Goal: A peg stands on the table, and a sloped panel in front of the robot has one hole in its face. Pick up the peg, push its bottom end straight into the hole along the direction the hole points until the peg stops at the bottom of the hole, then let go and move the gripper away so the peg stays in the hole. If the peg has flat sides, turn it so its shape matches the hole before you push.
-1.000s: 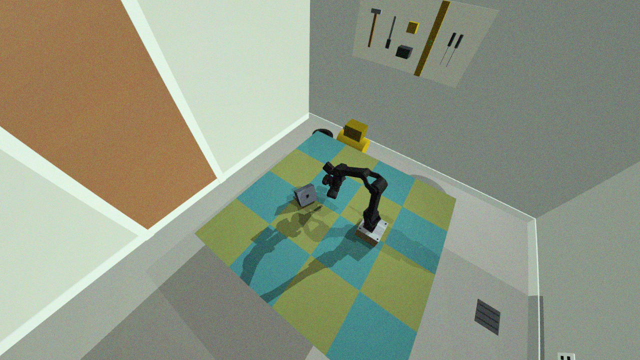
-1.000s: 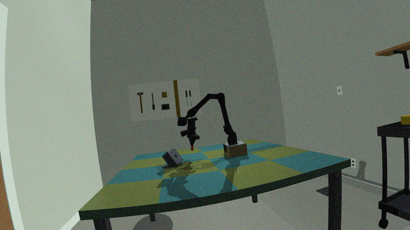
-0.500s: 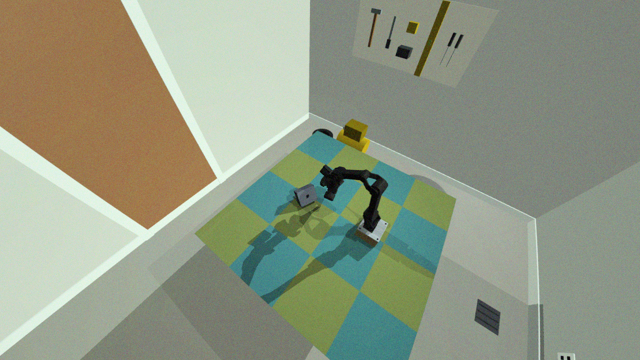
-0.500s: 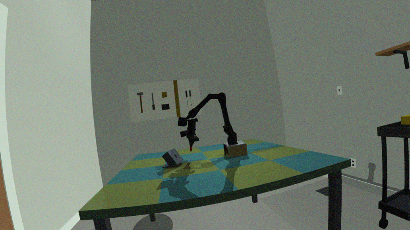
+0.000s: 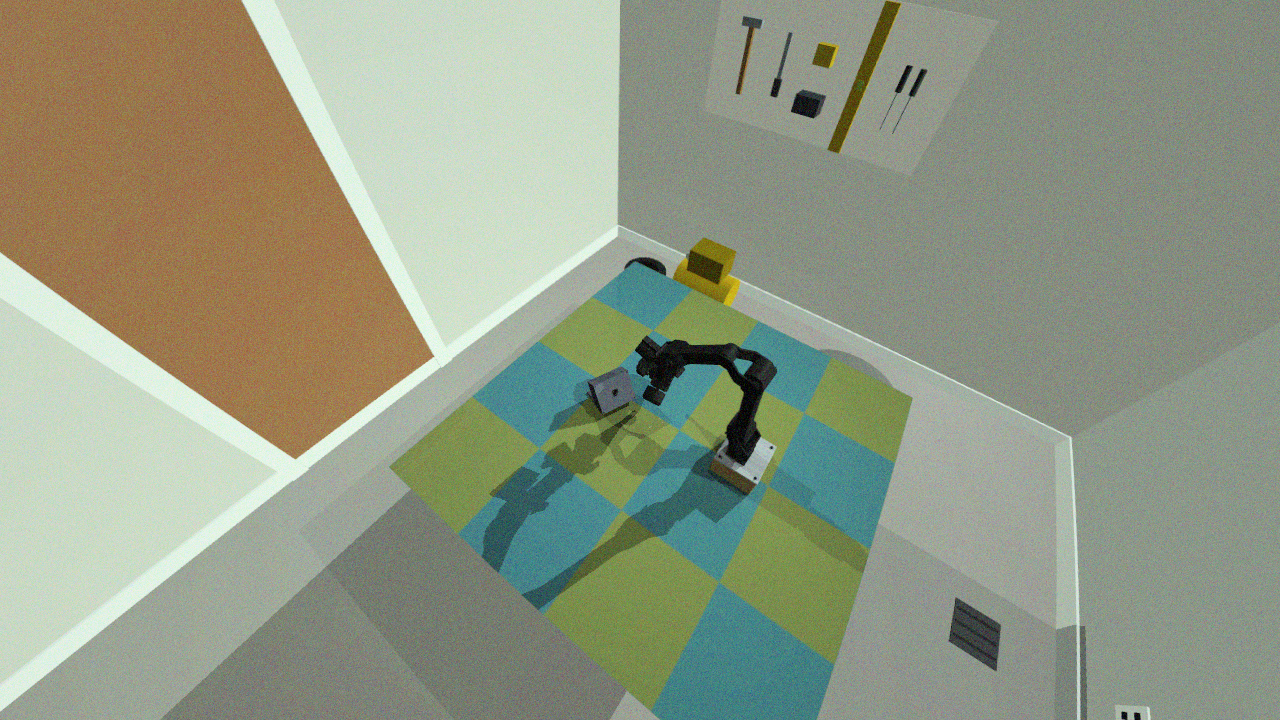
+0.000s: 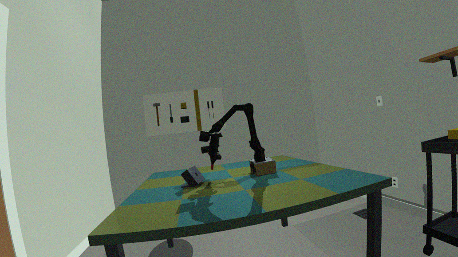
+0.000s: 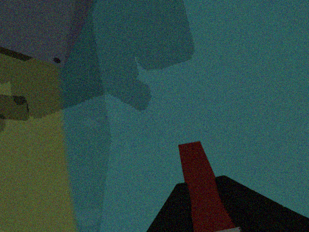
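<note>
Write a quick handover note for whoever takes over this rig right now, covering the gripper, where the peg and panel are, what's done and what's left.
Gripper: shut on the red peg, carried above the table, lower end pointing down.
Sloped panel: sitting on the table beside the gripper, with the hole in its face empty.
Done: peg picked up and brought near the panel.
Left: line the peg up with the hole's direction; it looks flat-sided in the wrist view, so match its shape to the hole. Push until it bottoms out, release, and back the gripper away.
</note>
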You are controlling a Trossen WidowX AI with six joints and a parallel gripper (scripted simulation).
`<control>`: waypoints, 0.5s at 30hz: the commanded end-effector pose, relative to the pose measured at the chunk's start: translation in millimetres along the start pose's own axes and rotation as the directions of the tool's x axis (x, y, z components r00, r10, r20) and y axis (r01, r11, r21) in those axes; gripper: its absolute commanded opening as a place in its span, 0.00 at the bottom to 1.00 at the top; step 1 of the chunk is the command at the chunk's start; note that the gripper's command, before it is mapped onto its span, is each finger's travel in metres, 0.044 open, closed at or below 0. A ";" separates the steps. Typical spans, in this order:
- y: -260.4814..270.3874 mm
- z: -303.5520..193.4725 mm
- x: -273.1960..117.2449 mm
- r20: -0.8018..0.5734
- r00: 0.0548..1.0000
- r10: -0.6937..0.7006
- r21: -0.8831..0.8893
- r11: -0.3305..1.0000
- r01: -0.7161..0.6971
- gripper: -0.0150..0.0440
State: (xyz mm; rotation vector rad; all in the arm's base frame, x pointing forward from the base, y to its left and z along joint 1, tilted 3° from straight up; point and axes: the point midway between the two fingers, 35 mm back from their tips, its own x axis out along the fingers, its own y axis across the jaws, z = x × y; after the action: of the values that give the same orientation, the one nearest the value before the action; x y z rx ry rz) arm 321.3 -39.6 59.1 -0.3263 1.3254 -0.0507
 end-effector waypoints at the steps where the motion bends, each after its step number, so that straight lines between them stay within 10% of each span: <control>1: 2.6 1.1 -1.8 0.017 1.000 -0.017 0.015 1.000 0.016 0.25; 15: 15.8 8.3 -3.9 0.073 0.995 -0.063 0.065 0.996 0.059 0.25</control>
State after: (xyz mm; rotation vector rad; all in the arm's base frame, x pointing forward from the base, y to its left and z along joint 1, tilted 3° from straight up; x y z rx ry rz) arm 326.2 -24.1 58.9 -0.3165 1.2546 -0.1154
